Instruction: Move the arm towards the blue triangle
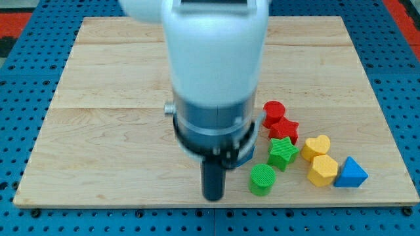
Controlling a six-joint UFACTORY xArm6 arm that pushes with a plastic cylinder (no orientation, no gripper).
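White arm upright, dark collar below, my tip [213,196] pointing straight down

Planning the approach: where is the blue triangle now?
The blue triangle sits near the board's bottom-right corner, touching the yellow hexagon on its left, far right of my tip.

A bulky white arm housing [213,49] – blurred – over a grey collar (black-ringed) and a dark rod [212,178].

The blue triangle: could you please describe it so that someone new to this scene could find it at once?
Start at the wooden board and go to its corner at the view's bottom right, where the coloured blocks cluster. The blue triangle is the block farthest to the view's right, touching the yellow hexagon. It is the only blue block.
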